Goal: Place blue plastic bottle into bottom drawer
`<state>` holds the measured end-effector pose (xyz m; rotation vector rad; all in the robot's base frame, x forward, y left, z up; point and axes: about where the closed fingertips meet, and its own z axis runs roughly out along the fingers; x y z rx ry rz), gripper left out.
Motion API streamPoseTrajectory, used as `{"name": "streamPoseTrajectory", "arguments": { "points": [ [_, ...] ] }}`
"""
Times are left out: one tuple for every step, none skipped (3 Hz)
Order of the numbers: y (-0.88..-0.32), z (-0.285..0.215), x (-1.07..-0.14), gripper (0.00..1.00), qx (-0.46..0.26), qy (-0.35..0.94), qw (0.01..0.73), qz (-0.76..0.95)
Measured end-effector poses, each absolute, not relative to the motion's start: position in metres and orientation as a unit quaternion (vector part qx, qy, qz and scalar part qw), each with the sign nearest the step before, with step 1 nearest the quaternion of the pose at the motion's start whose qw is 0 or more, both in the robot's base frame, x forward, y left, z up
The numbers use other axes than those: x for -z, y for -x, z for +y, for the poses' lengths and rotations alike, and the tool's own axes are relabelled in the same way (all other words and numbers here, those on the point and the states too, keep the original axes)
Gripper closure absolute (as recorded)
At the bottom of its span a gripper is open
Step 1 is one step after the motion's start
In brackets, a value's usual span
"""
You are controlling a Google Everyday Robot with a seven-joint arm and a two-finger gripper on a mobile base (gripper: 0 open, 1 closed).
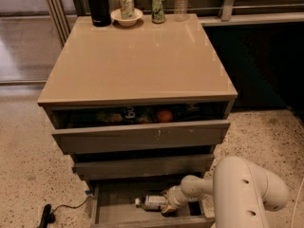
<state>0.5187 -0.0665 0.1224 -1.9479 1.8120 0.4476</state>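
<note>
Nearest to us: one white arm (237, 194) comes in from the lower right and reaches into the bottom drawer (116, 204), the lowest of three and pulled out the furthest. The tool (166, 206) sits inside that drawer, right at the base end of the blue plastic bottle (153, 202). The tool is not pressed together, but we cannot tell whether it is spread or pinching the bottle.

One blue plastic bottle, lying on its side on the grey drawer floor, white cap pointing left, roughly mid-drawer. One dark cable (50, 213) lies on the speckled floor just left of the cabinet.

Above: the middle drawer (142, 166), slightly out, contents hidden. Above that, the top drawer (142, 136), partly open; one orange fruit (164, 116) is clear in it, the other items are too dark to count.

The tabletop (137, 61) carries five things, all in a row along its far edge: one black flask (97, 4), one white bowl (126, 18) holding one can (126, 4), a second can (158, 7) beside the bowl, and one clear water bottle (180, 1).
</note>
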Motion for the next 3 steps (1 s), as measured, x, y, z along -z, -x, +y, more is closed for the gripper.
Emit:
{"name": "streamPoseTrajectory", "arguments": {
  "points": [
    [-0.5187, -0.0665, -0.1224, 0.03, -0.162, 0.704, 0.22, 0.655],
    [-0.5185, -0.0663, -0.1223, 0.0, -0.162, 0.704, 0.22, 0.655],
    [-0.5185, -0.0662, -0.1223, 0.0, -0.162, 0.704, 0.22, 0.655]
  ]
}}
